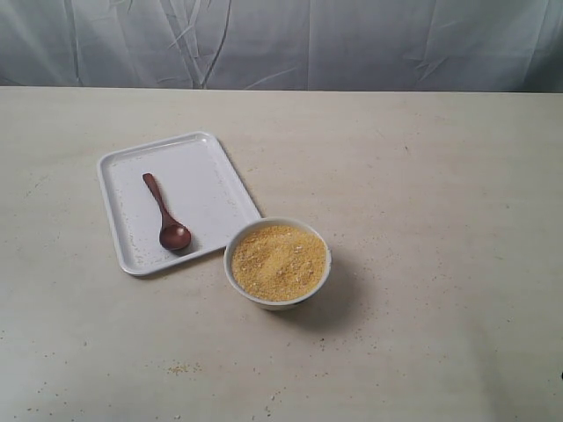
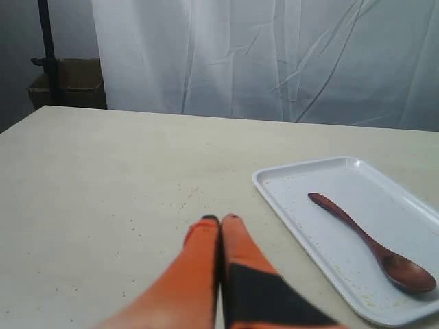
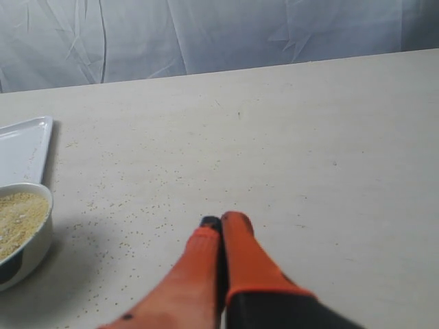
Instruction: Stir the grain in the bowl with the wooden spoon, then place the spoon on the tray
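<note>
On your table (image 1: 422, 176), the white tray (image 1: 204, 158) sits just beside the white bowl (image 1: 278, 302) of yellow grain (image 1: 279, 262). The wooden spoon (image 1: 165, 214) lies flat on the tray, its oval end nearer the bowl. Your left gripper (image 2: 220, 221) and right gripper (image 3: 221, 223) each hover above the table, jaws pressed together on nothing.

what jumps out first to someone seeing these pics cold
The bowl of yellow grain near the middle of the table stands out first, bright against the pale top. Beside it, a dark wooden spoon lies on the white tray. The left gripper and right gripper are shut, holding nothing.
</note>
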